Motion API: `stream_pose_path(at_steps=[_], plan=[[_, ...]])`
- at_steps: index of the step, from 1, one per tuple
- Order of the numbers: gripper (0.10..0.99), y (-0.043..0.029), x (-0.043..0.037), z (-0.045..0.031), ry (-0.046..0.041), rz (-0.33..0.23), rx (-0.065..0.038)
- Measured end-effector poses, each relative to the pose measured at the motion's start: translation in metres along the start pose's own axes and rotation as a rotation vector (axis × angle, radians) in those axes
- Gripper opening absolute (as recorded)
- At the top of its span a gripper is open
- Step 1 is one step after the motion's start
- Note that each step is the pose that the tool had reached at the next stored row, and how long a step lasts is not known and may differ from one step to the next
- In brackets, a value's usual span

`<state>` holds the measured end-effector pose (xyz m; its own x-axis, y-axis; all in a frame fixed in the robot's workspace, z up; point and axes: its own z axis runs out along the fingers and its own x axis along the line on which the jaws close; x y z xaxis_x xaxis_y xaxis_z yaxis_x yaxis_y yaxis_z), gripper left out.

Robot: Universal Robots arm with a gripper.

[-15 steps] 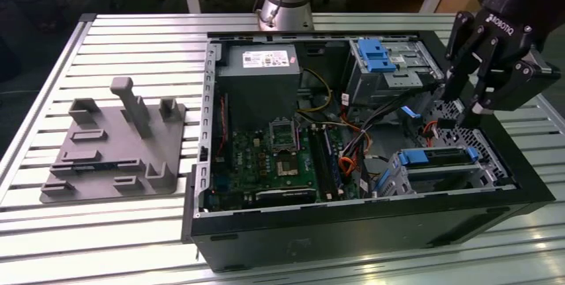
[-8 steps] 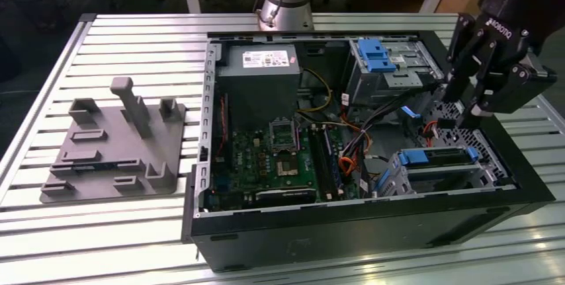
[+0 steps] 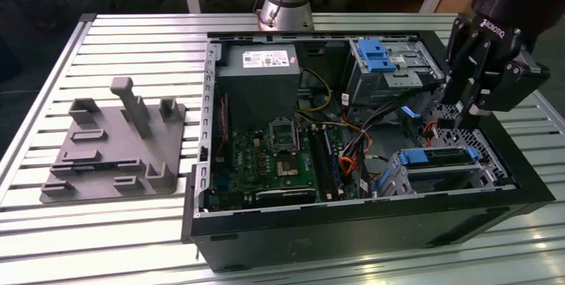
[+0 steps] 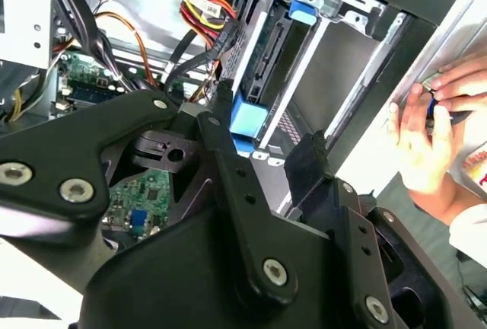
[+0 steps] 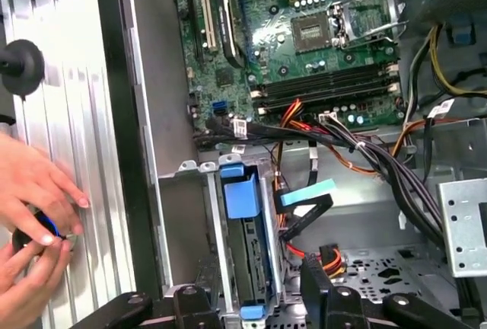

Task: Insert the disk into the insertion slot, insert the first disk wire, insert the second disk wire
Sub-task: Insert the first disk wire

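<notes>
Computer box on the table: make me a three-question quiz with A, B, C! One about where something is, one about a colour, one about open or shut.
1. Where is the disk?
A. On the floor
B. In the metal cage inside the computer box
C. On a shelf

2. What colour is the frame round the disk?
A. Red
B. Yellow
C. Blue

3. The computer box is:
A. Open
B. Shut
C. Wrapped up

Answers: B, the disk sits in the metal cage; C, its plastic frame is bright blue; A, the green board shows inside.
</notes>
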<state>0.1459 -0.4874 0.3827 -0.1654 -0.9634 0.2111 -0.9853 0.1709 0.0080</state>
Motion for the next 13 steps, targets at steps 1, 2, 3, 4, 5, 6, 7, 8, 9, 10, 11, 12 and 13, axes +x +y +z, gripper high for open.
stream_pose_path(at_steps=[1,2,3,4,5,6,7,8,9,10,11,12,13], plan=[[0.557,0.0002,-0.0018,0.0012,0.0014,-0.001,0.000],[0.557,0.0002,-0.0038,0.0026,0.0032,-0.002,0.001],[0.557,-0.0001,-0.0055,0.0039,0.0062,-0.002,0.002],[0.557,-0.0004,-0.0067,0.0051,0.0100,-0.002,0.002],[0.557,-0.0008,-0.0078,0.0062,0.0141,-0.002,0.003],[0.557,-0.0014,-0.0088,0.0074,0.0184,-0.002,0.004],[0.557,-0.0023,-0.0097,0.0084,0.0223,-0.002,0.004],[0.557,-0.0034,-0.0104,0.0093,0.0264,-0.003,0.005],[0.557,-0.0046,-0.0110,0.0102,0.0314,-0.003,0.005],[0.557,-0.0058,-0.0116,0.0110,0.0359,-0.003,0.004],[0.557,-0.0069,-0.0121,0.0118,0.0405,-0.003,0.004],[0.557,-0.0081,-0.0127,0.0125,0.0454,-0.003,0.004],[0.557,-0.0093,-0.0133,0.0132,0.0493,-0.004,0.003]])
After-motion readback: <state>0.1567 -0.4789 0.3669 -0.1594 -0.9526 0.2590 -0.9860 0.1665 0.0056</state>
